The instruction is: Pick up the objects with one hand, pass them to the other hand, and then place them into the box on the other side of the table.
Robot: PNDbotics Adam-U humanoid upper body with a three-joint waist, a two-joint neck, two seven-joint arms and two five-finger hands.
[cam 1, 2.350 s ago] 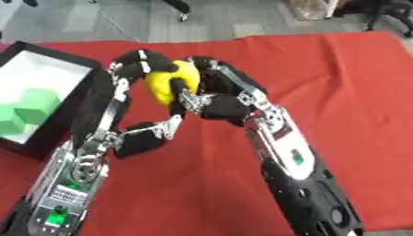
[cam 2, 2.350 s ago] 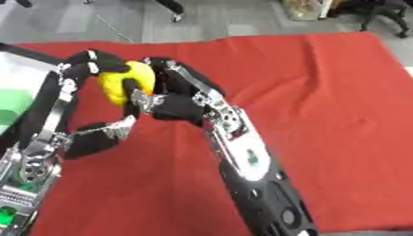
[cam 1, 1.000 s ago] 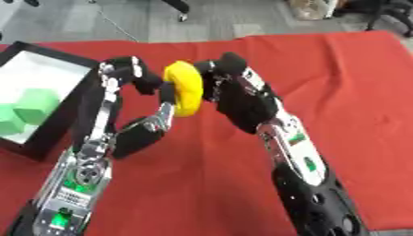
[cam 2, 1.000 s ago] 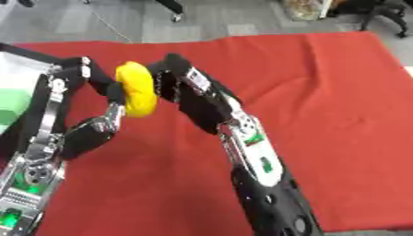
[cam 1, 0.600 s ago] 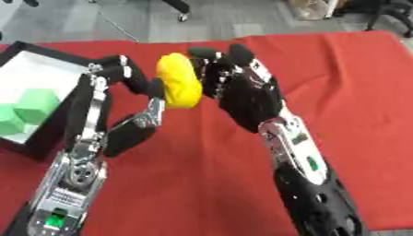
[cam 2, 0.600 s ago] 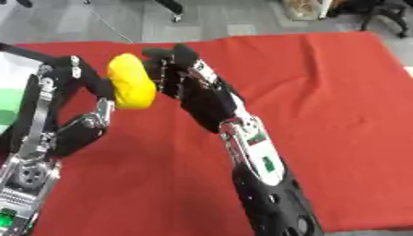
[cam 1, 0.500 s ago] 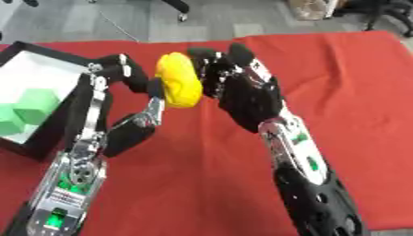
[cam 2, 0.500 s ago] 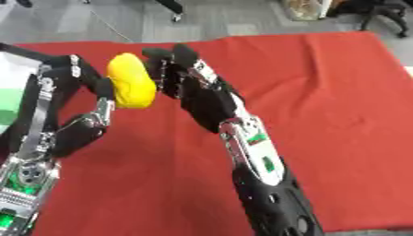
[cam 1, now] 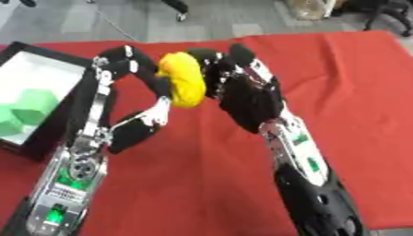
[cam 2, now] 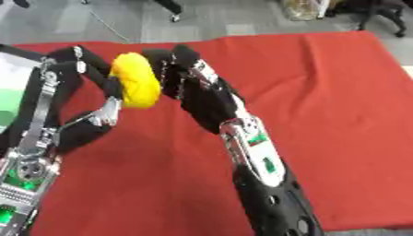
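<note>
The yellow object [cam 1: 183, 85] is being held by the curled left hand [cam 1: 133, 69] while the right hand [cam 1: 246, 92] is being kept open beside it.

cloth [cam 1: 355, 92] bare – right | box [cam 1: 48, 76] (green blocks [cam 1: 24, 110] inside) – left

1 yellow object [cam 1: 182, 85], 1 box [cam 1: 18, 62], 2 green blocks [cam 1: 24, 109]
</note>
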